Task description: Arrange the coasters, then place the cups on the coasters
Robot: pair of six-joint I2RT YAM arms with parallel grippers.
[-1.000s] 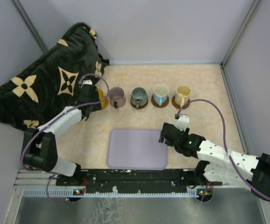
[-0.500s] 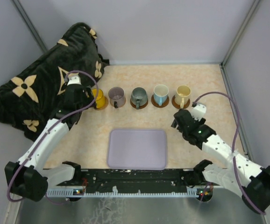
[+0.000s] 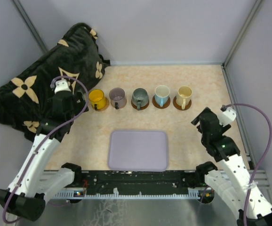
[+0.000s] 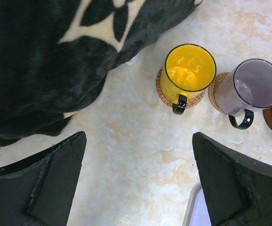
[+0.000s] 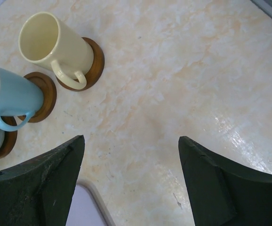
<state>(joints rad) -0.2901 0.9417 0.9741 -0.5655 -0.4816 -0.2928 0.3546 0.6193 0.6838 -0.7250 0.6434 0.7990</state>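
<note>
Marbled bench [image 3: 202,80]: five cups [image 3: 139,96] seated on coasters [image 5: 96,63] in one row.
Left claw [image 4: 138,160] wide, empty; right claw [image 5: 129,169] wide, empty.

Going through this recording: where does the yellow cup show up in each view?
Top external: yellow cup, left end of the row, next to the blanket.
Left wrist: upper middle, right of centre, standing on its coaster.
Right wrist: not in it.
Shared landmark: the tray, whose corner shows at the bottom edge of both wrist views.
</note>
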